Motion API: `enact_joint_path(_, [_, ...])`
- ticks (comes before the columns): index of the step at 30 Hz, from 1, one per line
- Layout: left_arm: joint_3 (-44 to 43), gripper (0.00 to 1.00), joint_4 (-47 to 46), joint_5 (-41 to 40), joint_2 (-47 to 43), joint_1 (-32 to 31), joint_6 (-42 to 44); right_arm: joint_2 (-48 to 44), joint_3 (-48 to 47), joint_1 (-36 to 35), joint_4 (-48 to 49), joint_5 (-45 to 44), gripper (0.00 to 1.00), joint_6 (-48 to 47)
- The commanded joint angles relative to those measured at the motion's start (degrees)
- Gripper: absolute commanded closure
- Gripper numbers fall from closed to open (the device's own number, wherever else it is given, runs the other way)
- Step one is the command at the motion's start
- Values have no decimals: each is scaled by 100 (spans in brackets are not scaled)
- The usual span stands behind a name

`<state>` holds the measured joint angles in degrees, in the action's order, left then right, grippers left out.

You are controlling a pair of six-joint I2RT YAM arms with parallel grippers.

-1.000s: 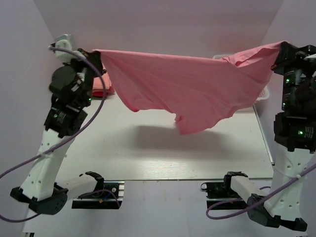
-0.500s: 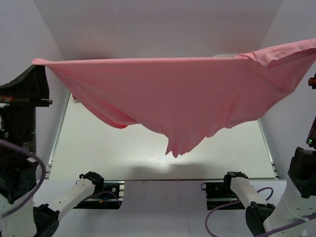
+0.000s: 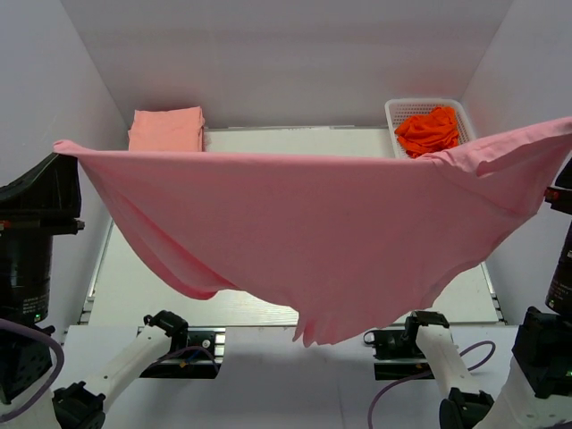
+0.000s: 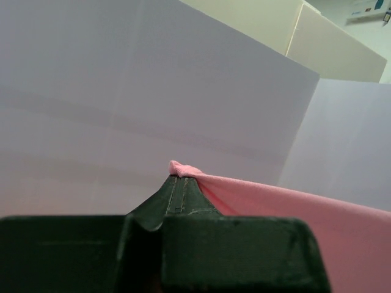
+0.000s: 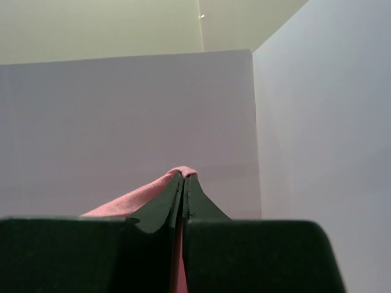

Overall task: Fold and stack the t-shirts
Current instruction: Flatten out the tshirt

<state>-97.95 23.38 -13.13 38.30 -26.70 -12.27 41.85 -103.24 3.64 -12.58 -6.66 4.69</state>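
Observation:
A rose-pink t-shirt hangs stretched in the air between my two arms, high above the table and sagging toward the near edge. My left gripper is shut on its left corner; the left wrist view shows the pinched tip at the left gripper. My right gripper is shut on the right corner, which leaves the top view at the right edge. A folded salmon-peach t-shirt lies at the far left. Bright orange-red t-shirts lie crumpled in the basket.
A white lattice basket stands at the far right corner of the table. White walls close in the back and both sides. The hanging shirt hides most of the tabletop.
Both arms have carried the pink shirt up and toward the near edge, spreading it wider. The folded peach shirt and the basket have come into sight behind it.

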Motion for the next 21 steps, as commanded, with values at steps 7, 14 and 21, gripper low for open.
enact_joint_path(7, [1670, 100, -104, -1393, 46, 42, -522, -168, 1674, 5, 187, -465, 100, 593])
enact_joint_path(14, [2493, 100, -1652, -1835, 1721, 42, -161, 270, 2537, 5, 317, 58, 100, 622])
enact_joint_path(21, [400, 100, -61, -2914, 3983, -28, -284, 1614, 2495, 14, 599, 1112, 100, 349])
